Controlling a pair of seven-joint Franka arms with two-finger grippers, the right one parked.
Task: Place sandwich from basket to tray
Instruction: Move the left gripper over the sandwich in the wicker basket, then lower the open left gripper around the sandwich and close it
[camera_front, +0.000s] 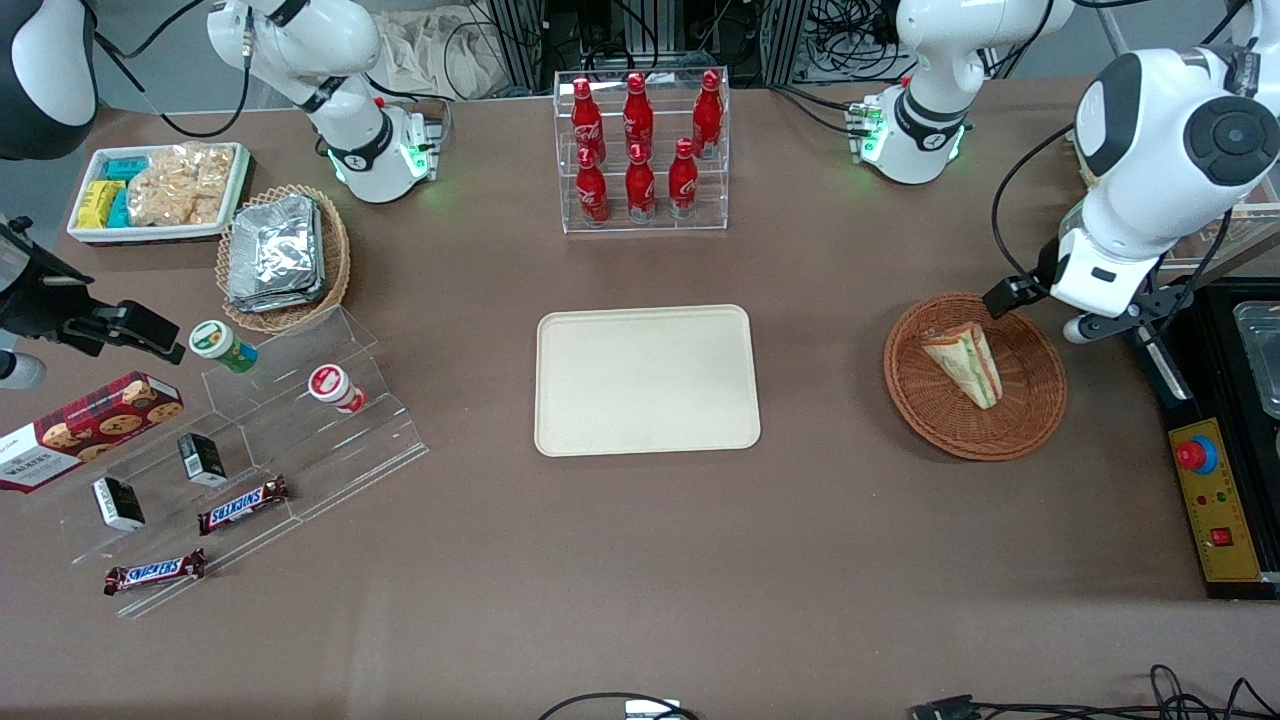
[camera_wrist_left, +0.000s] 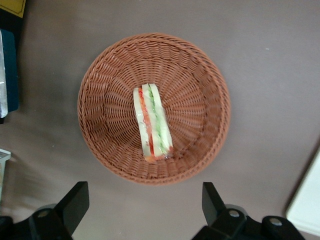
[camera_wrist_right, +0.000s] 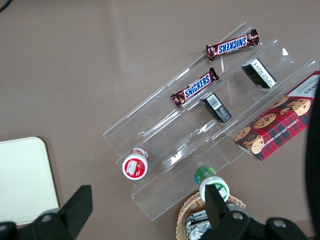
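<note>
The sandwich (camera_front: 965, 362) is a wrapped pale wedge with green and orange-red stripes. It lies in the round reddish-brown basket (camera_front: 1030, 425), toward the working arm's end of the table. The left wrist view shows the sandwich (camera_wrist_left: 152, 122) in the middle of the basket (camera_wrist_left: 200, 75). My left gripper (camera_front: 1095, 318) hangs above the table just beside the basket's rim. It is open and empty (camera_wrist_left: 144, 202), its fingers wide apart. The cream tray (camera_front: 646, 380) lies empty at the table's middle; a corner of it shows in the left wrist view (camera_wrist_left: 307, 205).
A clear rack of red bottles (camera_front: 640, 150) stands farther from the front camera than the tray. A black control box (camera_front: 1215, 500) lies beside the basket at the table's end. A tan basket of foil packets (camera_front: 280, 255) and an acrylic snack stand (camera_front: 250, 450) lie toward the parked arm's end.
</note>
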